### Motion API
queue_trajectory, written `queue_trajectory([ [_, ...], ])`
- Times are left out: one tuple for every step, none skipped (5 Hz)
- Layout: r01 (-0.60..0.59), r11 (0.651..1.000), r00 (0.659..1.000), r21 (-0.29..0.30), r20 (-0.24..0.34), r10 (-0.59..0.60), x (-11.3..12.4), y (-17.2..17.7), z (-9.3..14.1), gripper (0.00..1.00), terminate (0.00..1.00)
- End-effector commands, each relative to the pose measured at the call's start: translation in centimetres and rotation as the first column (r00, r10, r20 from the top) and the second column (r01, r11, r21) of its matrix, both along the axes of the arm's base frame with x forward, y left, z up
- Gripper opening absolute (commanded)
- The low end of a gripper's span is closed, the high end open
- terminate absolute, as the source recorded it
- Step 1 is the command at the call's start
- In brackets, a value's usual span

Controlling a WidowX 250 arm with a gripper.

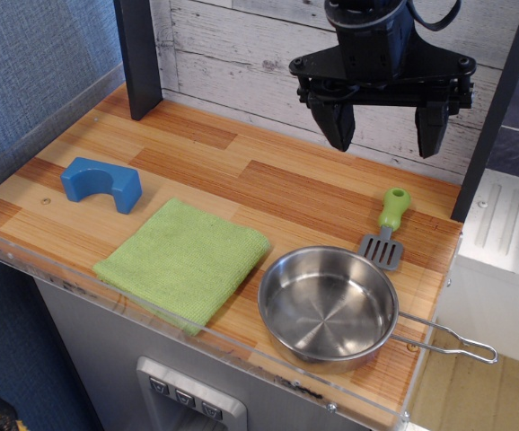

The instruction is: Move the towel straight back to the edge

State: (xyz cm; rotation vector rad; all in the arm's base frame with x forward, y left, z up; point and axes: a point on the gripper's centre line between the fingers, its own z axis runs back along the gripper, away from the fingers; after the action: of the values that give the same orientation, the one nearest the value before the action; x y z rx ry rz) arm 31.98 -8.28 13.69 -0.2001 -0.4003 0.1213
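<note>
The towel (186,259) is a light green folded cloth lying flat on the striped wooden countertop, near the front rim, between the blue block and the steel pan. The edge (268,124) is the back border of the countertop where it meets the whitewashed plank wall. My gripper (385,133) is black, hangs high above the back right of the counter, and is open and empty, with its two fingers wide apart. It is well behind and to the right of the towel.
A blue arch-shaped block (101,184) lies at the left. A steel pan (329,305) with a wire handle sits at the front right. A green-handled spatula (387,229) lies behind the pan. A dark post (138,58) stands at the back left, another at the right (497,108).
</note>
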Motion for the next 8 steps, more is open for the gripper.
queue_trajectory([
  [0.000,1.000,1.000,0.000,0.000,0.000,0.0,0.0,0.0,1.00,0.00],
  [-0.002,0.999,1.000,0.053,-0.029,0.003,-1.2,2.0,-0.3,1.00,0.00],
  [0.004,0.996,0.999,0.084,-0.039,-0.001,-2.1,3.6,-0.5,1.00,0.00],
  [0.010,0.995,0.999,0.097,-0.054,-0.005,-3.5,6.1,-1.1,1.00,0.00],
  [-0.013,0.992,0.996,0.125,-0.086,0.024,-5.6,9.7,-2.7,1.00,0.00],
  [-0.027,0.991,0.994,0.132,-0.106,0.041,-7.1,11.7,-4.6,1.00,0.00],
  [0.003,0.990,0.988,0.139,-0.151,0.019,-7.6,12.3,-7.0,1.00,0.00],
  [0.035,0.987,0.981,0.160,-0.196,-0.003,-7.5,12.5,-8.5,1.00,0.00],
])
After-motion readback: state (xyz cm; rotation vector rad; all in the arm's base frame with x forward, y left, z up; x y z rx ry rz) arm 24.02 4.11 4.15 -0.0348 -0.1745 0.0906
